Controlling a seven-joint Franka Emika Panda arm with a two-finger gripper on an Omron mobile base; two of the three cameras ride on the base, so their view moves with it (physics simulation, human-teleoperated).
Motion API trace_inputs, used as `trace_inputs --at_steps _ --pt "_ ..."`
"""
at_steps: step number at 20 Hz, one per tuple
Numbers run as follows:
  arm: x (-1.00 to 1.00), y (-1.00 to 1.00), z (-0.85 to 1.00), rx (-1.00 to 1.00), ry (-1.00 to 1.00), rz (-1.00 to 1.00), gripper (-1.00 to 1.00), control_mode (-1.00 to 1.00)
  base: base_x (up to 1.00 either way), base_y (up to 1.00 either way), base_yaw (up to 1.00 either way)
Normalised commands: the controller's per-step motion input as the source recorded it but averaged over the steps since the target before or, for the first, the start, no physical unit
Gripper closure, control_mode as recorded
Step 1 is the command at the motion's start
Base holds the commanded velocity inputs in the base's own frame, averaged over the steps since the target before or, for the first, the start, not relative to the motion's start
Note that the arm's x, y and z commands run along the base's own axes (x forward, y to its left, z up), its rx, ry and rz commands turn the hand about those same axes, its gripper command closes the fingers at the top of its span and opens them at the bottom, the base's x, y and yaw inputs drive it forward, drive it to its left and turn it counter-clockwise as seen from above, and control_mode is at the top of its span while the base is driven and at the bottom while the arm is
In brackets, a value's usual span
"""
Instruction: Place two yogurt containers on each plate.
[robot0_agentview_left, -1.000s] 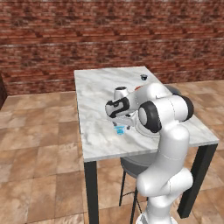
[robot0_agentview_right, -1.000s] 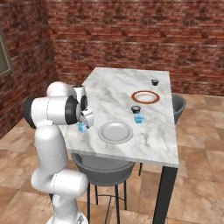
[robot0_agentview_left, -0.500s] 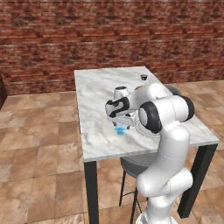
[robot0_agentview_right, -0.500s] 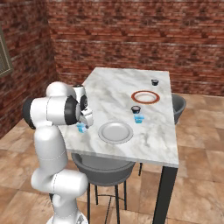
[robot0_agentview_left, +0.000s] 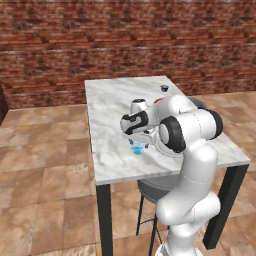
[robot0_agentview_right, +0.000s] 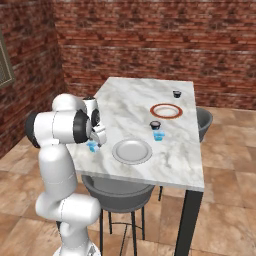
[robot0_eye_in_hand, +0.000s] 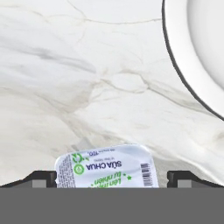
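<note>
The gripper (robot0_eye_in_hand: 112, 178) is hanging low over the marble table (robot0_agentview_right: 135, 100) with its jaws standing wide apart, one dark fingertip (robot0_eye_in_hand: 43, 178) showing on each side of a light blue yogurt cup (robot0_eye_in_hand: 107, 168); the cup is sitting between the fingertips, its foil lid with green print facing the hand camera, and a small gap is showing on the right side, so nothing is being gripped. In the base views this same cup (robot0_agentview_left: 137, 149) is standing on the table directly beneath the gripper (robot0_agentview_left: 139, 141), just beside the pale grey plate (robot0_agentview_right: 132, 151), whose rim (robot0_eye_in_hand: 183, 74) is curving through the upper right of the hand view. That plate is lying bare near the table's front edge. Farther along the table, a dark cup just behind a second light blue cup (robot0_agentview_right: 157, 130) is standing between the two plates, apart from both. The white plate with the red-brown rim (robot0_agentview_right: 166, 111) is lying beyond it, also bare, and another dark cup (robot0_agentview_right: 176, 93) is standing near the far edge of the table, just past that plate.
</note>
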Motion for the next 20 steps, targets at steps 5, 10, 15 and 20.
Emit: trace_inputs --at_steps 5,10,15,20 --pt "0.00 0.00 0.00 0.00 0.00 0.00 -1.00 -1.00 0.00 0.00 0.00" --pt "0.00 0.00 -0.06 0.00 0.00 0.00 -1.00 -1.00 0.00 0.00 0.00" --pt "0.00 0.00 -0.16 0.00 0.00 0.00 -1.00 -1.00 0.00 0.00 0.00" --pt "0.00 0.00 -0.18 0.00 0.00 0.00 -1.00 -1.00 0.00 0.00 0.00"
